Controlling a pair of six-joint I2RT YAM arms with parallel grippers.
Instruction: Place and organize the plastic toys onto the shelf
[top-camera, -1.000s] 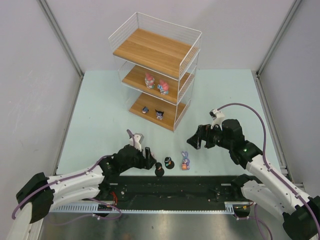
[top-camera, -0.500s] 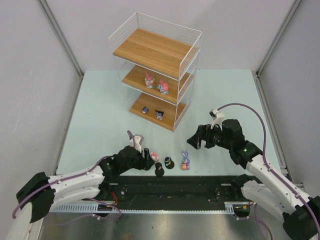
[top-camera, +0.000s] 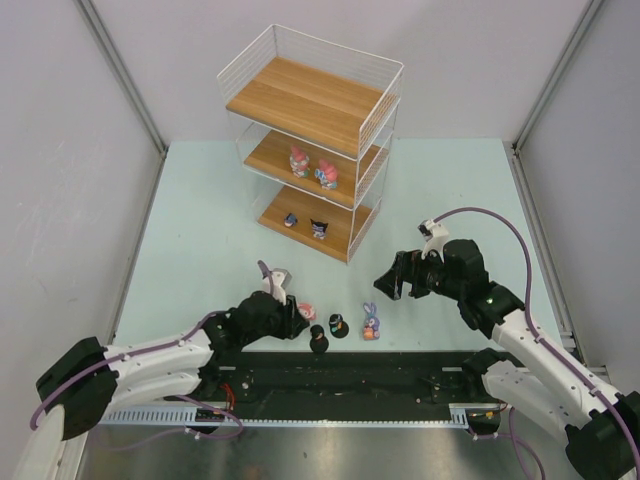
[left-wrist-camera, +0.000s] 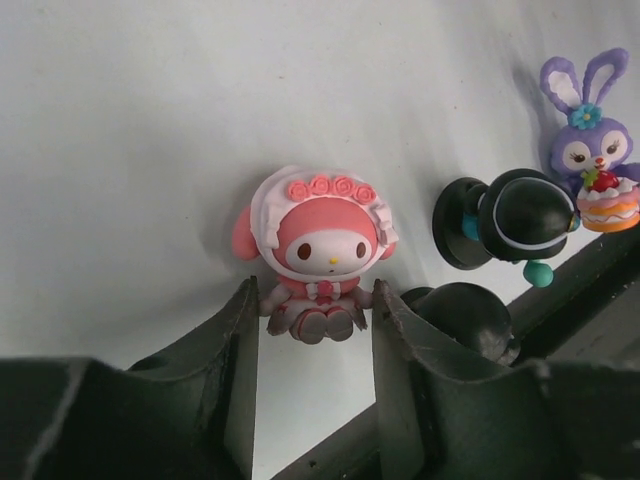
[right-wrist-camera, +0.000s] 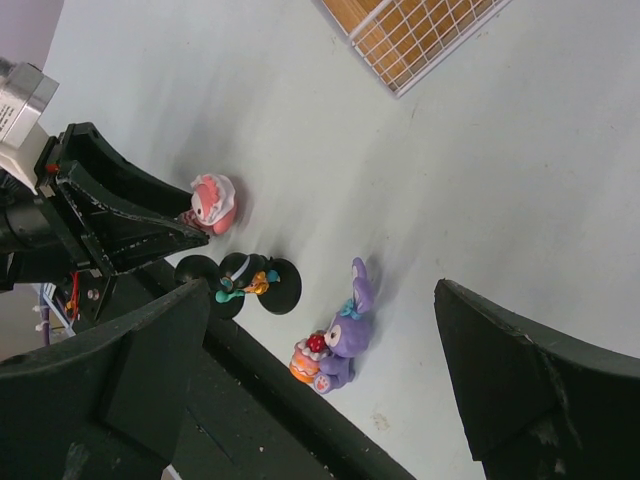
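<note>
My left gripper (top-camera: 297, 319) is shut on a pink-and-white toy (left-wrist-camera: 318, 245), its fingertips (left-wrist-camera: 246, 330) pinching the figurine's lower body where it stands on the table. To its right are two dark-haired toys on round black bases (top-camera: 339, 326) (top-camera: 319, 341) and a purple bunny (top-camera: 370, 324). My right gripper (top-camera: 395, 280) hangs open above and right of the bunny (right-wrist-camera: 345, 335), nothing between its fingers. The shelf (top-camera: 345, 135) stands at the back. Two pink-and-white toys (top-camera: 299, 160) (top-camera: 326, 174) stand on its middle board and two small ones (top-camera: 290, 220) (top-camera: 319, 229) on the bottom board.
A black rail (top-camera: 400, 375) runs along the near table edge just in front of the loose toys. The shelf's top board (top-camera: 300, 95) holds nothing. Grey walls close in on both sides of the pale green table (top-camera: 200, 230).
My left gripper's fingers have closed in on the pink toy. The right arm has stayed still.
</note>
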